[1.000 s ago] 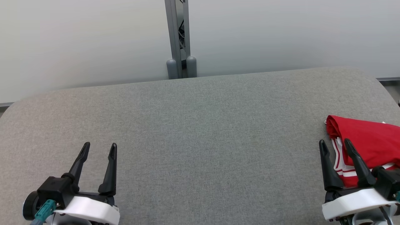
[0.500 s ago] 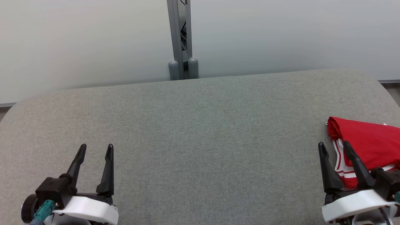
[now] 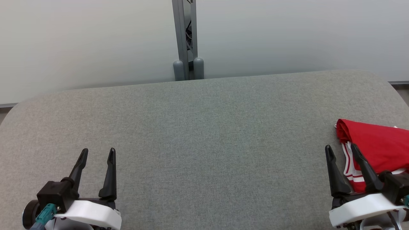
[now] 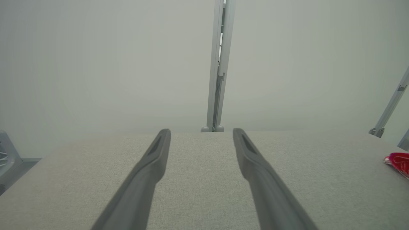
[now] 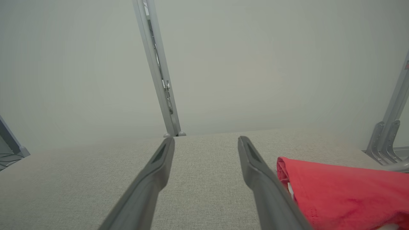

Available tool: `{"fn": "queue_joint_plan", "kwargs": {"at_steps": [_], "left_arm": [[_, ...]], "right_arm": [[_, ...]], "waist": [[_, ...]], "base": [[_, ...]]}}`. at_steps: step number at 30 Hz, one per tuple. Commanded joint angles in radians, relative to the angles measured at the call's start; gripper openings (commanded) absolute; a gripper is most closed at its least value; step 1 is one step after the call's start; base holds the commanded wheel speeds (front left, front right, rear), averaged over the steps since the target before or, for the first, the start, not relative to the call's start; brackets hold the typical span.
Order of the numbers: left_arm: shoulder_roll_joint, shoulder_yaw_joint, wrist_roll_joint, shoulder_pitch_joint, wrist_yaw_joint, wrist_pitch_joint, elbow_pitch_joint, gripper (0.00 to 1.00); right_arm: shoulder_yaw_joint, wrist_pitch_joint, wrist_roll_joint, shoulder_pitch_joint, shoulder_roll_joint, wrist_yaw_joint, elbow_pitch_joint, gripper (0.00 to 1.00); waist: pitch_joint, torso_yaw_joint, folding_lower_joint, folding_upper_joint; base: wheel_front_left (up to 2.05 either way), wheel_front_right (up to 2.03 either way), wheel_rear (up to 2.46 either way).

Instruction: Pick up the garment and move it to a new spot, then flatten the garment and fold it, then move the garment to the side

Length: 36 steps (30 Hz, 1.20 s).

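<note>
A folded red garment (image 3: 380,147) with white stripes lies at the right edge of the grey fabric table (image 3: 204,127). It also fills the lower right of the right wrist view (image 5: 338,195) and peeks in at the far right of the left wrist view (image 4: 399,161). My right gripper (image 3: 341,150) stands open just left of the garment, its right finger over the striped edge, nothing between the fingers (image 5: 206,145). My left gripper (image 3: 98,153) is open at the lower left over bare table, its fingers apart (image 4: 201,134).
A grey metal post (image 3: 187,38) with two round feet stands behind the table's far edge against a pale wall. More metal frame legs (image 5: 388,134) stand beyond the table's right end. The table's corners are rounded.
The head camera has shifted slightly, so the whole picture sits a little lower and to the right. Both grippers stay open and the garment lies where it was.
</note>
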Motion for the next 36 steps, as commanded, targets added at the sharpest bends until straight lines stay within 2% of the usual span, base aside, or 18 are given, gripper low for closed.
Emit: {"fn": "queue_joint_plan", "kwargs": {"at_steps": [1,2,36], "left_arm": [[0.004,0.000,-0.005,0.006,0.006,0.005,0.003,1.00],[-0.002,0.000,-0.005,0.001,0.000,0.005,0.001,0.00],[-0.116,0.017,-0.454,-0.026,-0.137,-0.031,0.080,0.00]], "right_arm": [[-0.001,0.003,0.001,-0.001,-0.004,0.000,-0.003,1.00],[0.001,0.000,0.001,0.000,0.000,0.000,0.001,0.00],[-0.189,0.254,0.541,-0.095,-0.031,0.000,0.154,0.00]], "waist": [[0.000,0.000,0.0000,-0.0001],[0.000,0.000,0.0000,-0.0001],[0.007,0.010,0.0000,-0.0001]], "base": [[0.00,0.00,0.00],[0.00,0.00,0.00],[0.00,0.00,0.00]]}}
